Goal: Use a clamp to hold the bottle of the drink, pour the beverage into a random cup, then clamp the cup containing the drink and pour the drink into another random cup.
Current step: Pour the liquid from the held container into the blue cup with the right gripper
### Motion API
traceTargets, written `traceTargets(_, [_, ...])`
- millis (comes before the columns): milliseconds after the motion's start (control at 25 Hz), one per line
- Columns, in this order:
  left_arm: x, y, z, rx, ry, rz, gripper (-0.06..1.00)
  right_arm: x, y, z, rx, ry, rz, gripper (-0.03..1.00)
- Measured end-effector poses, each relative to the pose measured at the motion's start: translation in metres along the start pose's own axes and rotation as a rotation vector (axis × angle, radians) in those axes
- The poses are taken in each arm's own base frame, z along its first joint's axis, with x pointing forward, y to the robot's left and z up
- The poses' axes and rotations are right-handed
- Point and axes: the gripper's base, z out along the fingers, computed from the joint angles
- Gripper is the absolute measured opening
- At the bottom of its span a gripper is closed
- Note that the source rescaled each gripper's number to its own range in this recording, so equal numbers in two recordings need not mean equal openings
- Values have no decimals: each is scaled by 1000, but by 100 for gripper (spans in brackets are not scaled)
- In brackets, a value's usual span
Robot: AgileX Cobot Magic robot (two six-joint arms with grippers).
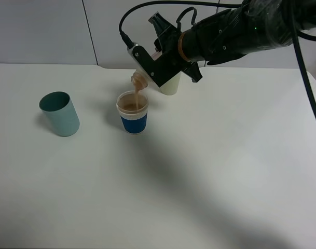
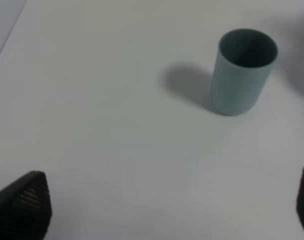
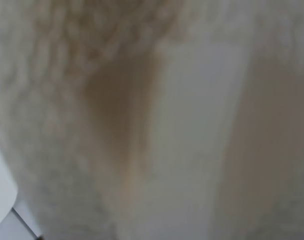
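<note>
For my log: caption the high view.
Right gripper tips translucent plastic bottle, pouring tan milky drink into blue-banded white cup.

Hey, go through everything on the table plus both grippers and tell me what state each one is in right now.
right gripper: shut on the bottle.
bottle: tipped mouth-down, pouring.
drink: streaming from the bottle.
blue-banded cup: upright, partly filled, catching the stream.
teal cup: upright, no drink visible inside.
cream tumbler: upright, partly hidden.
left gripper: fingers open, holding nothing.
</note>
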Motion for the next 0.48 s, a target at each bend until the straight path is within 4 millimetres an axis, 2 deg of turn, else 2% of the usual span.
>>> traceTargets(480, [0, 0, 0, 0, 0, 0, 100, 0, -1, 0, 2, 26, -54, 0])
